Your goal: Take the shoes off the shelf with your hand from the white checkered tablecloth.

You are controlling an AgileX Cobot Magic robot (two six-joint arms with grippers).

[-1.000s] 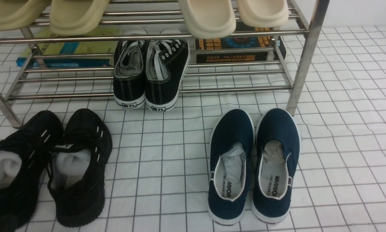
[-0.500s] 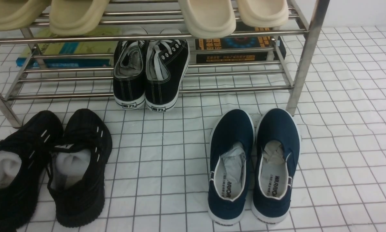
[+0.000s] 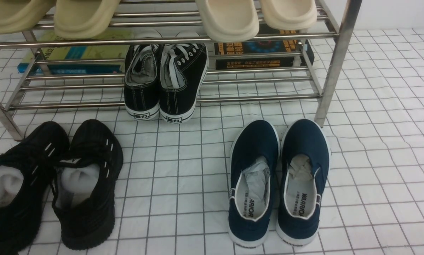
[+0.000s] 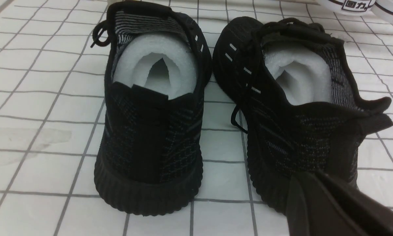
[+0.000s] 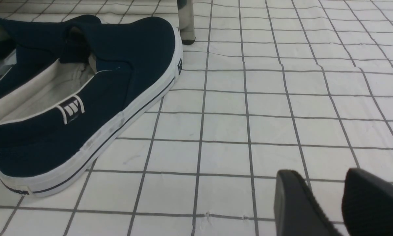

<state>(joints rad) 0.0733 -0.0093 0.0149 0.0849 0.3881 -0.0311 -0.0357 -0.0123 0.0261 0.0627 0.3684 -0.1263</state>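
Observation:
The pair of black knit sneakers (image 3: 88,212) stands on the white checkered tablecloth (image 3: 183,177) at the front left, in front of the steel shelf (image 3: 334,67), toes towards it. White stuffing shows inside both. In the left wrist view I see their heels, one sneaker (image 4: 150,137) beside the other (image 4: 298,131). My left gripper (image 4: 306,175) is shut and empty, just behind the heel of the second sneaker. My right gripper (image 5: 321,175) is open and empty, low over bare cloth. Neither gripper shows in the front view.
Black canvas lace-ups (image 3: 166,81) sit on the shelf's lower tier and beige slippers (image 3: 226,17) on the upper one. Books (image 3: 261,53) lie under the shelf. Navy slip-ons (image 3: 279,184) stand on the cloth near the right leg, also in the right wrist view (image 5: 85,98).
A dark shape at the bottom left corner of the front view has drawn back out of sight. The shoes have not moved.

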